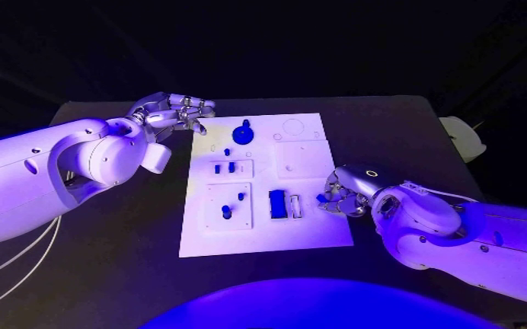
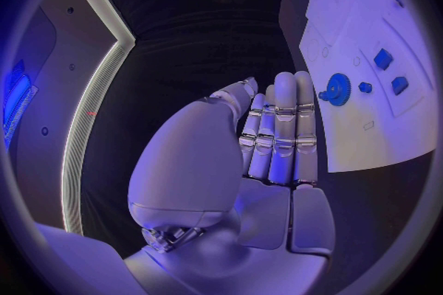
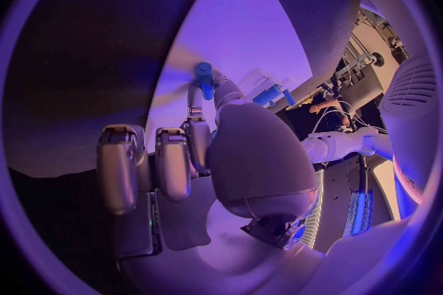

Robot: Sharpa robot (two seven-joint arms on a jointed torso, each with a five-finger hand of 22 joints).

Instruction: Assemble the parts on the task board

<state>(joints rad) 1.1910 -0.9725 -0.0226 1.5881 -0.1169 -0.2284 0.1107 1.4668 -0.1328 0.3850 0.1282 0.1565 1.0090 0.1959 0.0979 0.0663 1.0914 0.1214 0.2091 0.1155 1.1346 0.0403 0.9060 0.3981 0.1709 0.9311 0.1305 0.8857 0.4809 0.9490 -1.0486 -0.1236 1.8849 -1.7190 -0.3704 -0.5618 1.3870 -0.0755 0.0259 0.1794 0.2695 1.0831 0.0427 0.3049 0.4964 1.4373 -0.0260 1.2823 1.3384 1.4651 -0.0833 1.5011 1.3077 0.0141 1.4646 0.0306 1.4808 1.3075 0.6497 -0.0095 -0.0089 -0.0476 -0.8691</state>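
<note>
Task board (image 1: pixel 263 226): white plate, centre of the black table (image 1: pixel 110 268), long axis running 12 to 6 in the head view.

Parts on it, head view:
- round blue gear-like part (image 1: pixel 244 133) toward 12, left half of the board
- small blue piece (image 1: pixel 226 151) just below the gear, toward 6
- two small blue pieces (image 1: pixel 224 167) in a raised oblong tile, left side, mid-board
- blue peg-like pieces (image 1: pixel 228 211) in the next tile down, toward 7
- larger blue block (image 1: pixel 278 203) near centre, a pale slotted piece beside it at 3

Right hand (image 1: pixel 343 194): at the board's 3 o'clock edge, fingers curled in. A small blue part (image 1: pixel 323 199) sits at the fingertips; the right wrist view shows that small blue part (image 3: pixel 204 78) pinched between thumb and a finger, over the white board (image 3: pixel 240 29). So it is clamped on that part.

Left hand (image 1: pixel 173 113): off the board, at its 10 o'clock corner, over bare table. The left wrist view shows the fingers (image 2: pixel 281 125) straight and side by side, nothing in them, palm flat; the gear (image 2: pixel 338 88) is on the board near its fingertips, not touched.
</note>
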